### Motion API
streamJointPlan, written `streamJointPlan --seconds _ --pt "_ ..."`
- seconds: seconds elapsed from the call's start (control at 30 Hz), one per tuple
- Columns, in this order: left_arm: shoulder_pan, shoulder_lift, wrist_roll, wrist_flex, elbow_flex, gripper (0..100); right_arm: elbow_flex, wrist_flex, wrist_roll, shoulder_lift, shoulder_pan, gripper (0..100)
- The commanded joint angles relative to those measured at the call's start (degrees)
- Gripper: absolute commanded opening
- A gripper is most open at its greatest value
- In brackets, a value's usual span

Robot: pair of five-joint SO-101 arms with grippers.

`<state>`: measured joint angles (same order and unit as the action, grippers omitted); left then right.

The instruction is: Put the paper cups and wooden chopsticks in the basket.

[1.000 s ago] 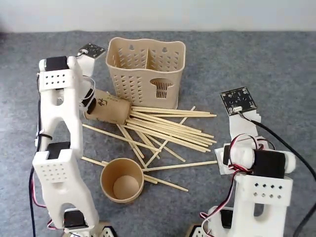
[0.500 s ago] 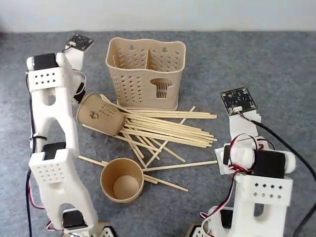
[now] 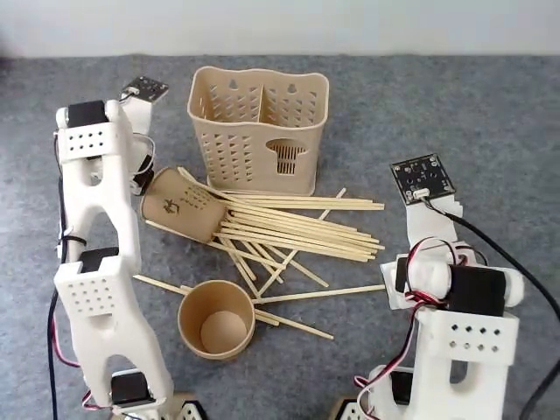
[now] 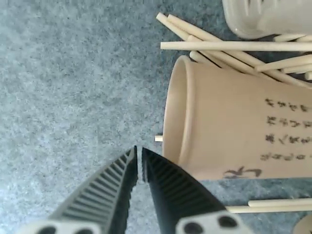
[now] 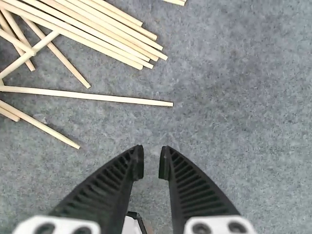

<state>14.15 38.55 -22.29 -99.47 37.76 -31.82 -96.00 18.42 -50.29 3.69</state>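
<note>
The beige slotted basket (image 3: 258, 131) stands upright at the back, and its corner shows in the left wrist view (image 4: 263, 19). One paper cup (image 3: 179, 206) lies on its side left of the basket, resting on some wooden chopsticks (image 3: 297, 227). My left gripper (image 4: 140, 158) is shut with nothing in it, just off the rim of that lying cup (image 4: 234, 131). A second paper cup (image 3: 216, 318) stands upright near the front, its mouth up. My right gripper (image 5: 151, 165) hovers over bare carpet with its fingers slightly apart, short of the nearest chopsticks (image 5: 87, 34).
The chopsticks fan out across the grey carpet from the lying cup toward the right arm (image 3: 455, 297). One long stick (image 5: 87, 95) lies alone close to the right gripper. The left arm (image 3: 96, 227) stands along the left side.
The lying cup has shifted away from the basket toward the front left and turned. The left arm swung left and then slightly back. The right arm has kept still.
</note>
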Motion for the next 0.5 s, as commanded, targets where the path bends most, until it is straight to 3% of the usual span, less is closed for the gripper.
streamJointPlan --seconds 0.0,0.2,0.47 --pt "-0.2 -2.1 -0.6 -1.1 1.6 2 0.2 1.0 0.2 -0.5 0.1 6.9" --pt "-1.6 -12.6 -0.4 -1.1 -5.9 1 0.2 1.0 0.2 -0.5 0.1 6.9" --pt "-11.4 -38.2 -0.4 -1.0 -26.8 1 0.2 0.6 0.1 -0.6 -3.3 6.9"
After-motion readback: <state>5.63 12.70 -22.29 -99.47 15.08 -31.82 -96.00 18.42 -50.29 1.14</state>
